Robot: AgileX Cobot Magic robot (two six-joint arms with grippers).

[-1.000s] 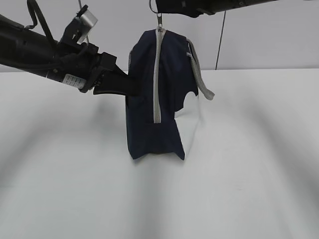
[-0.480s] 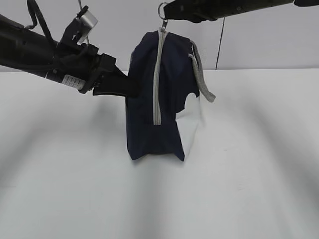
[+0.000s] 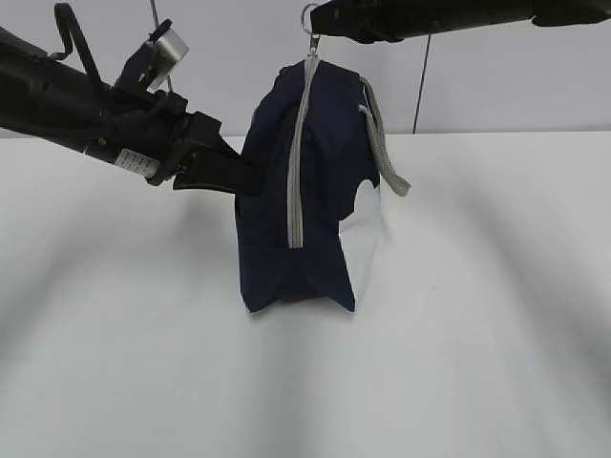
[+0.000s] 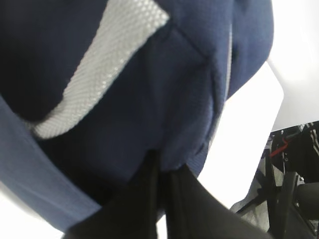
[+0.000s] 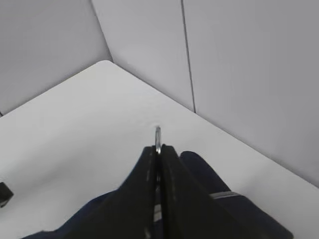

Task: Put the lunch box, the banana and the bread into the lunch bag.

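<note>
The dark navy lunch bag [image 3: 320, 172] stands upright on the white table, grey zipper [image 3: 297, 162] running down its near face and shut. My left gripper [image 3: 246, 176] is shut, pinching the bag's fabric on its left side; the left wrist view shows navy cloth [image 4: 164, 109] and a grey mesh strap [image 4: 104, 64] between and above the fingers. My right gripper [image 3: 323, 24] is shut on the metal ring pull [image 3: 310, 14] at the bag's top; the ring [image 5: 158, 137] shows between the fingertips in the right wrist view. The lunch box, banana and bread are out of view.
A grey strap handle [image 3: 382, 143] hangs down the bag's right side beside its white side panel [image 3: 363, 234]. The white table [image 3: 477, 334] stretches all around the bag. A pale wall stands behind, with a vertical seam [image 3: 420, 86].
The bag's top has tilted and sagged slightly, its base shifting a little left. The left arm has moved slightly down with the cloth. The right gripper stays at the ring.
</note>
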